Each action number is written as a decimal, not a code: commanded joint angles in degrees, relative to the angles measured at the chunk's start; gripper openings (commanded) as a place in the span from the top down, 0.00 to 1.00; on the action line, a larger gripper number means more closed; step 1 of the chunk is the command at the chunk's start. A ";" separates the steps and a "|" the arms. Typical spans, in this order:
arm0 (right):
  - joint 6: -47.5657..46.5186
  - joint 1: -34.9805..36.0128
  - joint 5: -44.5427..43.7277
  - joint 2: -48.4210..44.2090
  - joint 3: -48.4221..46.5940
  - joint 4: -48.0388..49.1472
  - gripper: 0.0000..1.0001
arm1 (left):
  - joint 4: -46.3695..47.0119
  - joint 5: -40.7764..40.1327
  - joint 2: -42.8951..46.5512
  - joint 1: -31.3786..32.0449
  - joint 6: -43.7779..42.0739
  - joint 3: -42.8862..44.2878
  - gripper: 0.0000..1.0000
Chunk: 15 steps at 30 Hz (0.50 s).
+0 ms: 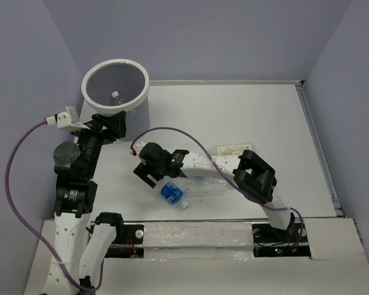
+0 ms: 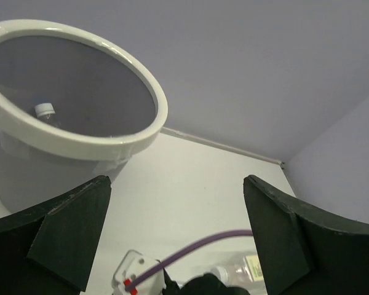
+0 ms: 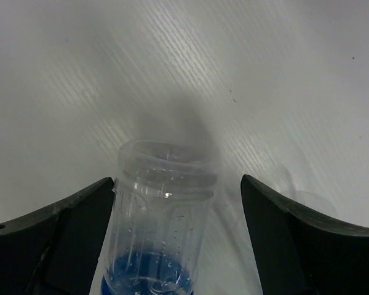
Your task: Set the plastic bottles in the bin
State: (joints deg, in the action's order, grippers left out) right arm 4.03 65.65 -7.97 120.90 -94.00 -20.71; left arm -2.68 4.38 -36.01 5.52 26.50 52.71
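Note:
The grey bin (image 1: 92,70) with a white rim stands at the far left; one bottle's white cap (image 1: 115,95) shows inside it, and also in the left wrist view (image 2: 45,110). My left gripper (image 1: 109,126) is open and empty beside the bin (image 2: 141,136). A blue-label bottle (image 1: 171,192) lies at the front centre beside a plain clear bottle (image 1: 204,186). A beige-label bottle (image 1: 235,150) lies behind my right arm. My right gripper (image 1: 146,177) is open around the blue-label bottle (image 3: 163,233), whose base end lies between the fingers and touches the left finger (image 3: 80,221).
A purple cable (image 1: 172,130) arcs over the table from my right wrist. The raised metal table edge (image 1: 317,141) runs along the right side. Grey walls close the back and sides. My left arm's base (image 1: 133,234) stands at the front left.

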 commanded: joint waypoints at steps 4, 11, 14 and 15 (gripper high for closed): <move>-1.75 2.02 -2.05 6.09 -9.08 -4.95 0.18 | -7.07 1.25 8.49 -0.07 -4.17 -0.85 0.01; -1.05 3.17 -4.51 6.46 -13.58 -5.75 0.57 | -8.49 -3.76 11.92 3.35 -8.66 -4.10 0.01; 0.10 3.17 -4.95 2.07 -13.76 -5.57 0.60 | -8.57 -8.94 13.76 5.11 -8.05 -6.29 0.01; 0.10 3.17 -5.39 0.40 -13.76 -5.22 0.61 | -8.40 -10.17 14.38 6.42 -7.44 -7.08 0.01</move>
State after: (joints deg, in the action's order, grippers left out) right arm 3.25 68.55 -11.18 128.49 -104.95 -25.69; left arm -11.14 -0.08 -23.86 9.28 20.16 48.14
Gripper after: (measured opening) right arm 0.698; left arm 0.989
